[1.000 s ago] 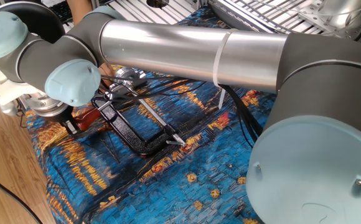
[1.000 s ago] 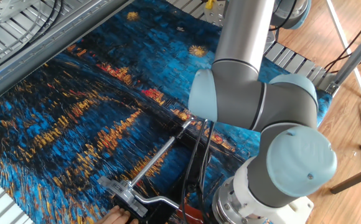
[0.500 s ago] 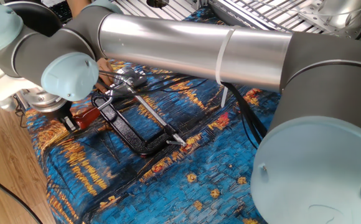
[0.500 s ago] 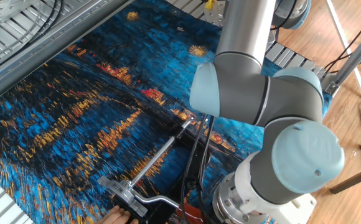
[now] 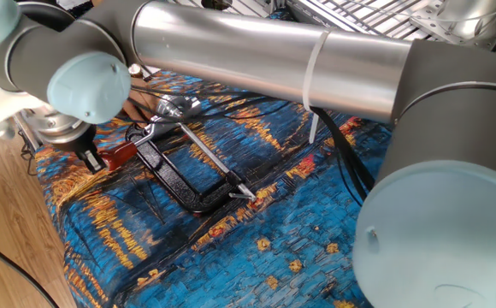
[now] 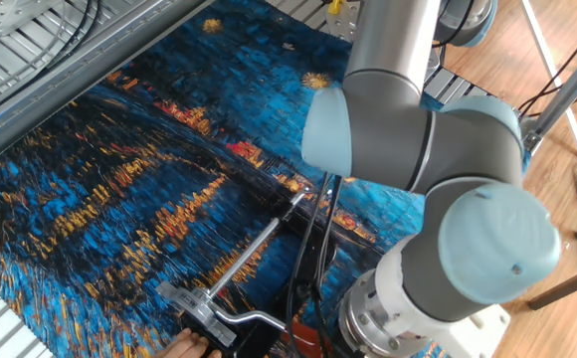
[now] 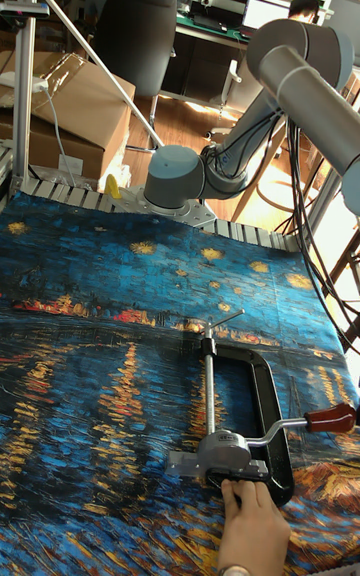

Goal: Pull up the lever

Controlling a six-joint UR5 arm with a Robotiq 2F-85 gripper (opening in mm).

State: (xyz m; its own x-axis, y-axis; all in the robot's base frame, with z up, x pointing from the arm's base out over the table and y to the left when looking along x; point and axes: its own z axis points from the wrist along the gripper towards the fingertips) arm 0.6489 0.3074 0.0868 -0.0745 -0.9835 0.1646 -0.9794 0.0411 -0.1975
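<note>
A black-framed clamp (image 5: pixel 178 183) lies on the blue painted cloth, with its long silver rod (image 5: pixel 216 161) running along the frame. The lever (image 5: pixel 121 152) is a short silver bar with a red-orange sleeve that sticks out from the clamp head toward the table's left edge. My gripper (image 5: pixel 94 160) is shut on the outer end of that sleeve. In the tall fixed view the lever (image 7: pixel 328 419) slopes slightly upward from the clamp head (image 7: pixel 228 454), and the gripper lies beyond the frame's right edge. In the other fixed view my own arm hides the gripper's fingers but only part of the lever.
A person's hand (image 7: pixel 255 526) presses on the clamp head, also showing as the hand (image 6: pixel 184 346). My arm's thick links (image 5: pixel 256 60) span the table above the clamp. Black cables (image 5: pixel 342 162) trail over the cloth. The table edge and wooden floor (image 5: pixel 8 231) lie just left of the gripper.
The gripper has moved up and back toward the table's left edge, carrying the lever's red end up off the cloth. The clamp frame stayed put.
</note>
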